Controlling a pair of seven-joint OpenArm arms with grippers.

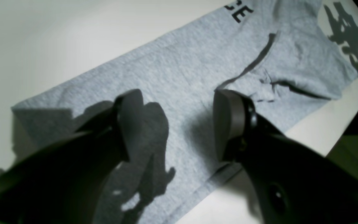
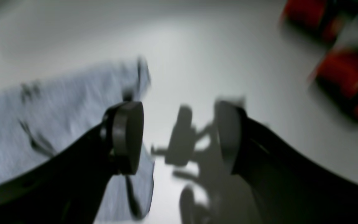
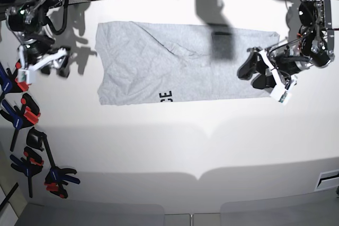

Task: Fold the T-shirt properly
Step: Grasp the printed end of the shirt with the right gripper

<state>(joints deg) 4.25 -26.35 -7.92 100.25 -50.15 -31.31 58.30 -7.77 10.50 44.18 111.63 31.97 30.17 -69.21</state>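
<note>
Beneath the left gripper [image 1: 172, 124], spread wide and empty, the T-shirt [image 1: 182, 71] wants its hem pinched cleanly; the right gripper [image 2: 179, 137], also released, hangs beside the sleeve.

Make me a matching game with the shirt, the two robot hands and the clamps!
Things:
1. light grey cotton T-shirt
2. left gripper
3. right gripper
4. red-and-black spring clamps

States:
A. open, over the shirt's end
B. lying along the table's edge
C. folded into a long strip
D. open, over bare table beside the shirt

Pairs: 1-C, 2-A, 3-D, 4-B
</note>
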